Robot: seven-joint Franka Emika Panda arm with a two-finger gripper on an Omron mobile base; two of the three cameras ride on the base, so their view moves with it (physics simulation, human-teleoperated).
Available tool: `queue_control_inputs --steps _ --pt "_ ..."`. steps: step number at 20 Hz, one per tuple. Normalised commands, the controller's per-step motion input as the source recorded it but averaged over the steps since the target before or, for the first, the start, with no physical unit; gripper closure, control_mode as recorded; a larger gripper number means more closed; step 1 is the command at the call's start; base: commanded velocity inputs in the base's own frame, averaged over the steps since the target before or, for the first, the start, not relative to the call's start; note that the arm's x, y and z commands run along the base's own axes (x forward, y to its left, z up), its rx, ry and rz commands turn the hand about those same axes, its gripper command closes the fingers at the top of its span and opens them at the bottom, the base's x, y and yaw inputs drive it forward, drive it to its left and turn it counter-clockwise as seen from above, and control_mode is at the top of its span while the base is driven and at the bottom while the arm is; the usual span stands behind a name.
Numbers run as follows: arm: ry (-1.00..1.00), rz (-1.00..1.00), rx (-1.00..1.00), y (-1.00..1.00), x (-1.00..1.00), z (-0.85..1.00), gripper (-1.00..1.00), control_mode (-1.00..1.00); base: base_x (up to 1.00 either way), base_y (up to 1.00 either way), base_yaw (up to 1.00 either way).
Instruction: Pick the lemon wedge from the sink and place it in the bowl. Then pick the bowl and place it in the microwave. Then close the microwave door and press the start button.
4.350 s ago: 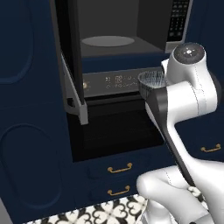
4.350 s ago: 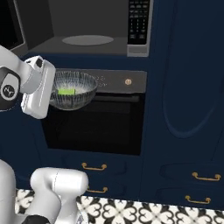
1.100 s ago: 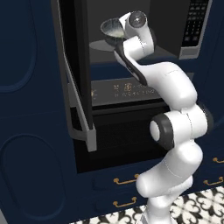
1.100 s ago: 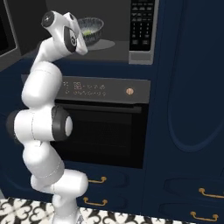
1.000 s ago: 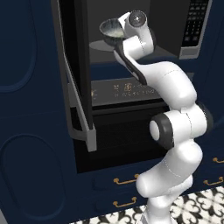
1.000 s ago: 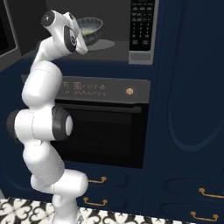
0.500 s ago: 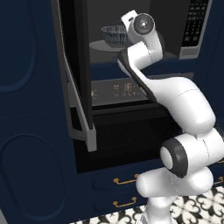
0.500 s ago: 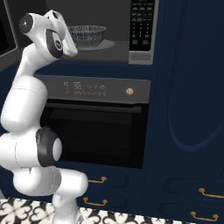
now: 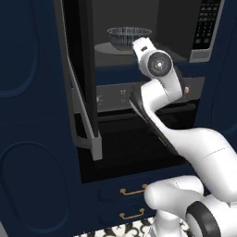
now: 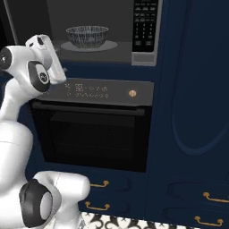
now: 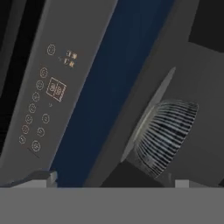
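The bowl (image 9: 128, 37) (image 10: 87, 36) (image 11: 168, 131), dark with fine pale lines, stands upright on the round turntable plate (image 10: 89, 46) inside the microwave (image 9: 139, 18). My gripper (image 9: 138, 45) (image 11: 114, 179) hangs just outside the cavity's front edge, below and in front of the bowl. It is open, its tips wide apart, with nothing between them. The microwave door (image 9: 85, 92) stands swung open to the left, edge-on. The keypad strip (image 10: 144, 24) is at the cavity's right. The lemon wedge is hidden and the sink is out of view.
Under the microwave sits an oven with a lit control panel (image 10: 103, 91) (image 11: 48, 96) and a dark glass door (image 10: 89, 134). Navy cabinet fronts flank it, with brass-handled drawers (image 10: 96, 184) below. The open microwave door juts out toward me at the left.
My gripper has opened and let go of the bowl, then drawn back and down out of the cavity. The bowl has stayed on the turntable plate.
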Motion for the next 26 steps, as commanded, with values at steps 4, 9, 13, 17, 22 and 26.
queue_control_inputs --steps 4,9,13,17,22,26 --pt "0.0 0.0 0.05 0.5 -1.0 -0.71 -1.0 -1.0 0.0 0.0 0.0" --pt "0.0 -0.06 0.01 0.69 -1.0 -0.94 -1.0 -1.0 0.0 0.0 0.0" --pt "0.0 -0.03 0.04 0.44 -0.94 -0.91 -1.0 -1.0 0.0 0.0 0.0" --pt "-0.08 0.0 0.0 0.76 -0.04 -0.71 -1.0 -1.0 0.0 0.0 0.0" --pt "-0.2 0.0 -0.03 0.92 -0.01 -0.56 -1.0 -1.0 0.0 0.0 0.0" --pt "-0.29 -0.05 -0.08 1.0 -0.05 -0.03 -1.0 -1.0 0.0 0.0 0.0"
